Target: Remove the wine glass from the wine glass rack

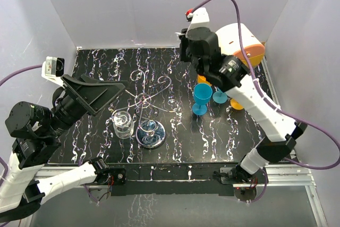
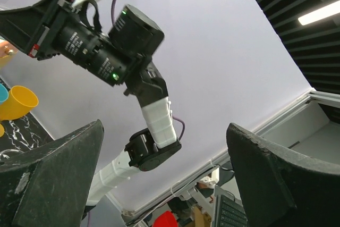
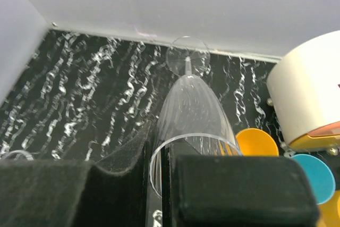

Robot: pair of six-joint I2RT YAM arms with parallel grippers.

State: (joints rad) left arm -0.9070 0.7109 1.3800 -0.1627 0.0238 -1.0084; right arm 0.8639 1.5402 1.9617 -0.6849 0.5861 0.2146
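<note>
A clear wine glass [image 3: 194, 104] lies on its side in the right wrist view, its round foot [image 3: 187, 57] pointing at the back wall. My right gripper [image 3: 159, 158] is shut on its rim, one finger inside the bowl and one outside. From above, that right gripper [image 1: 186, 43] hangs high near the back wall, well clear of the silver wire wine glass rack [image 1: 151, 98] on its round shiny base [image 1: 150, 133]. My left gripper [image 1: 101, 94] stands open and holds nothing, left of the rack. The left wrist view looks up between its fingers [image 2: 53, 179].
A second clear glass [image 1: 122, 123] hangs from the rack, just left of its base. Two blue goblets [image 1: 202, 97] and orange cups [image 1: 236, 102] sit at the right. A white and orange round thing [image 1: 244, 43] is at the back right. White walls close in three sides.
</note>
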